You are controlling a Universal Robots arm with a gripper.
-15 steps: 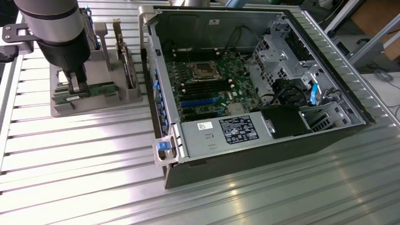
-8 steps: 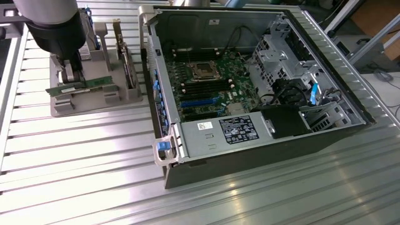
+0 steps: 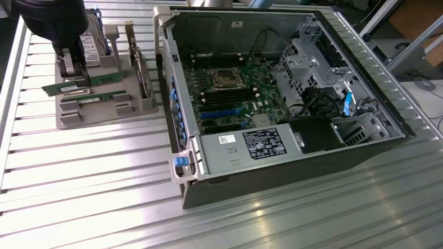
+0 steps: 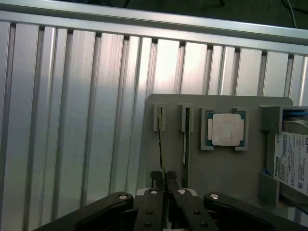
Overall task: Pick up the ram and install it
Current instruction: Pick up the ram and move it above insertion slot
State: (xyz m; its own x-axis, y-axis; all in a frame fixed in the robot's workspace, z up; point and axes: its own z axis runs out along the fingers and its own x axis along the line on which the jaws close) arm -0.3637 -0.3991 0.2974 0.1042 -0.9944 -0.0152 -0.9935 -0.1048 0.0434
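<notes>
Above the grey holder (image 3: pixel 83 120) beside the computer case (image 3: pixel 277 179), the thin green ram (image 3: pixel 104 78) hangs in the air, long axis pointing toward the case, pinched by the claw (image 4: pixel 163 179).

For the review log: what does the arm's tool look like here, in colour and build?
The tool is black. Flat link bars on each side are joined by round silver pins and lead to two narrow dark fingers. In the exterior view a bulky, rounded black body sits above greyer lower parts.
</notes>
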